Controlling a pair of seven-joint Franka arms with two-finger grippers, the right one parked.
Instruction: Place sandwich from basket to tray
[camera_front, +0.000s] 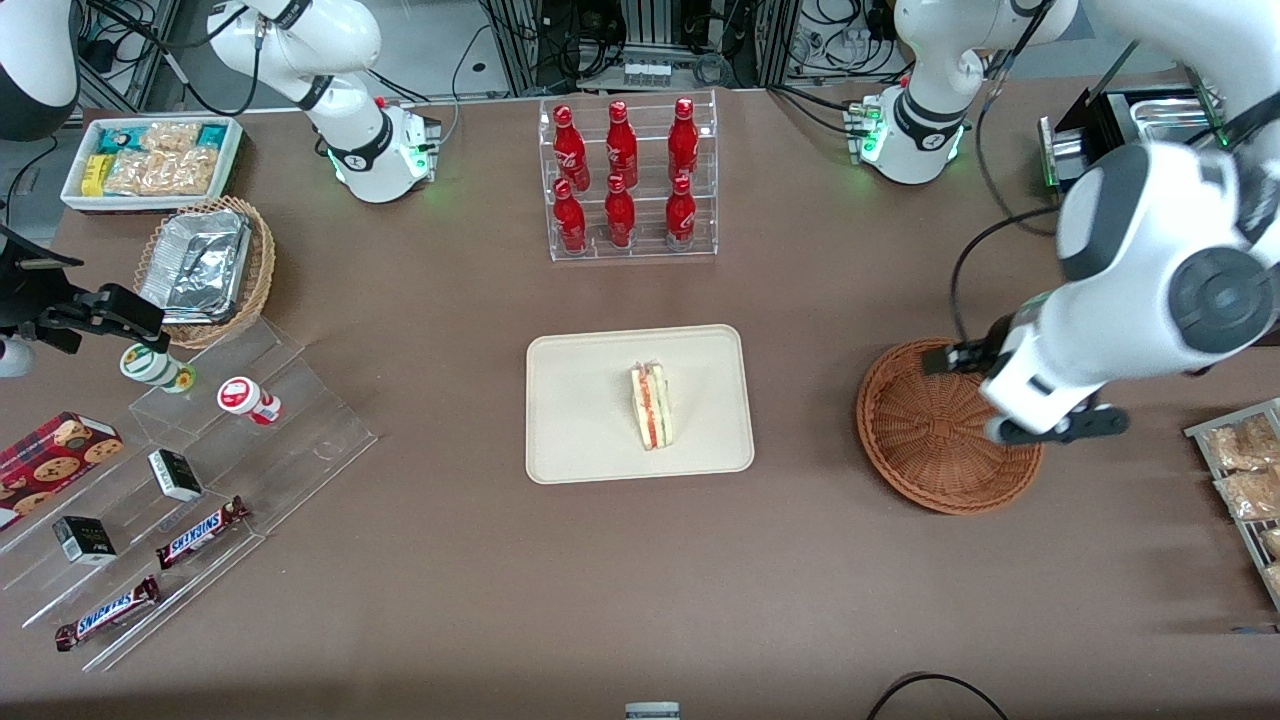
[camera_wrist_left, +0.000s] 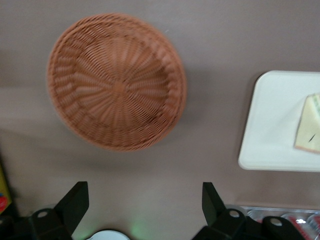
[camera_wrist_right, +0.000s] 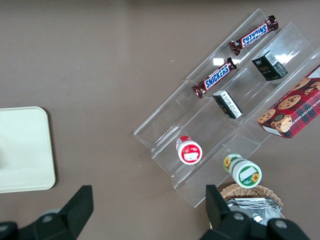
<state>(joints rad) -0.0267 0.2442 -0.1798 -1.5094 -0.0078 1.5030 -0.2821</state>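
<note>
One sandwich (camera_front: 652, 406) sits on the tray (camera_front: 580, 440); we see nothing in the basket (camera_wrist_left: 116, 82). Gripper (camera_wrist_left: 145, 205) hangs above the basket, fingers spread wide, holding nothing.

Sandwich (camera_front: 652, 406) on tray (camera_front: 580, 440); basket (camera_front: 925, 440) empty; hand (camera_wrist_left: 145, 205) open above.

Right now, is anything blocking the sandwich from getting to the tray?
No, the sandwich already lies on the tray, so nothing stands in its way. The basket is empty, and the open gripper hangs above the basket's rim, holding nothing.
</note>
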